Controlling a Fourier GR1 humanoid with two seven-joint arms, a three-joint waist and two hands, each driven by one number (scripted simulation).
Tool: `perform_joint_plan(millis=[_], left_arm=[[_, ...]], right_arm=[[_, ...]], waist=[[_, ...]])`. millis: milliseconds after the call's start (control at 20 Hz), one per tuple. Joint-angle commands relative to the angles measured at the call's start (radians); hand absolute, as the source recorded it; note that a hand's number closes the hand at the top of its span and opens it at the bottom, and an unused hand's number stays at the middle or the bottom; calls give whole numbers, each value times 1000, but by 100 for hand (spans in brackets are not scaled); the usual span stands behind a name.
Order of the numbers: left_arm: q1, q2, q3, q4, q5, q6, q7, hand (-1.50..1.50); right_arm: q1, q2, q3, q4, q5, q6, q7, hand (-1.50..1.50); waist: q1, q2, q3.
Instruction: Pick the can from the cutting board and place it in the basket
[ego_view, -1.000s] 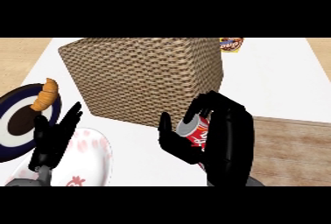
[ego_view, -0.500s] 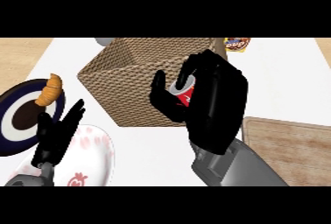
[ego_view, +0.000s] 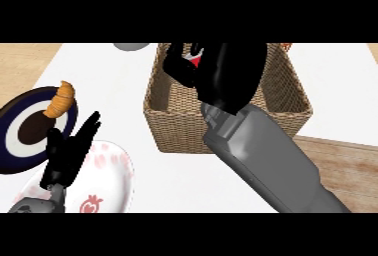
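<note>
White counter top runs under everything: at the left a dark plate carries a croissant, and the left hand rests with straight fingers over a pink-patterned plate. Further right, the right hand is curled round the can, of which only a red-and-white sliver shows, above the wicker basket. Placing seems the step in hand; next comes lowering and letting go into the basket, which looks empty as far as the arm allows.

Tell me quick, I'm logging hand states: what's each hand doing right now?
Left hand: open, holding nothing, over the white plate.
Right hand: shut on the can, above the basket.
</note>
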Motion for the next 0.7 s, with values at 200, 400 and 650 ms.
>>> perform_joint_plan(millis=[200, 400, 650], left_arm=[[68, -15, -33, 72, 15, -32, 29, 0], [62, -46, -39, 74, 4, 5, 35, 0], [79, -31, -23, 72, 5, 6, 27, 0]], right_arm=[[-61, 11, -76, 126, -109, -240, 186, 150], [-32, 11, -98, 202, -140, -341, 114, 150], [-14, 11, -47, 280, -172, -447, 85, 150]], waist=[[6, 18, -14], [-11, 21, -13], [-15, 15, -13]])
